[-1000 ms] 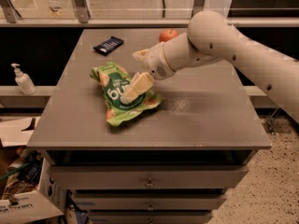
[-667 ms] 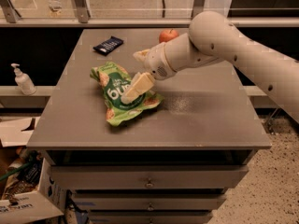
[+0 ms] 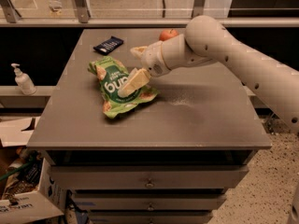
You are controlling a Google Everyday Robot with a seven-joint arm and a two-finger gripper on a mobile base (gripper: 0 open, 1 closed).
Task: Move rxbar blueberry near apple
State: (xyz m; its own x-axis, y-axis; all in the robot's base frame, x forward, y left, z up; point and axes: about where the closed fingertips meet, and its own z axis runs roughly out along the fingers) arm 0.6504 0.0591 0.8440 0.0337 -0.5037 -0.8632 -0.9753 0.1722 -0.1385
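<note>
The pincer had shifted a little since a second before. The pincer (image 3: 131, 72) hung slightly further to the far left than before, over the green chip bag (image 3: 112, 85) in the middle of the desk (image 3: 201, 120), its two fingers spread apart and holding nothing. The rxbar blueberry (image 3: 108, 45) lay flat towards the far left of the desk, beyond the bag and well apart from the apple (image 3: 168, 34) at the far edge. I judged the pincer stood open as it pushed the bag towards the bar. The arm (image 3: 233, 55) hid part of the apple, and I couldn't tell whether the lower finger touched the bag.
</note>
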